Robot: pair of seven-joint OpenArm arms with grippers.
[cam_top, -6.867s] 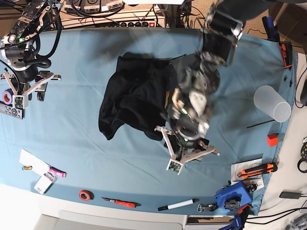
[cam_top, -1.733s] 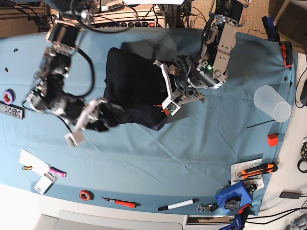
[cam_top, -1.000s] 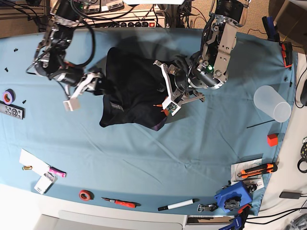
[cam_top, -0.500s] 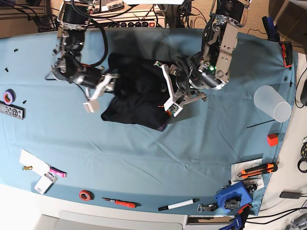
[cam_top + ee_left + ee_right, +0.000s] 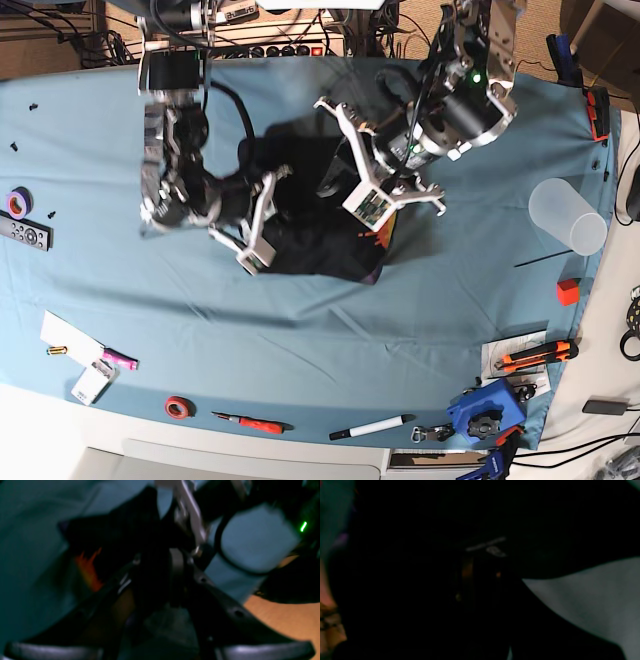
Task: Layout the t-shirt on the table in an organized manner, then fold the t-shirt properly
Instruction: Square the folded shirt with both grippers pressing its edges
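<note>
I can read no text, label or number in any view; the t-shirt (image 5: 320, 235) shows only an orange print fragment; nothing on the counter (image 5: 450, 330) is legible.

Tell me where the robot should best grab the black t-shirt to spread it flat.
Probably at the outer edges of the bunched t-shirt: the left gripper from its own side near the orange print, the right gripper from the opposite edge, then pull apart. The heap shows no clear sleeves.
</note>
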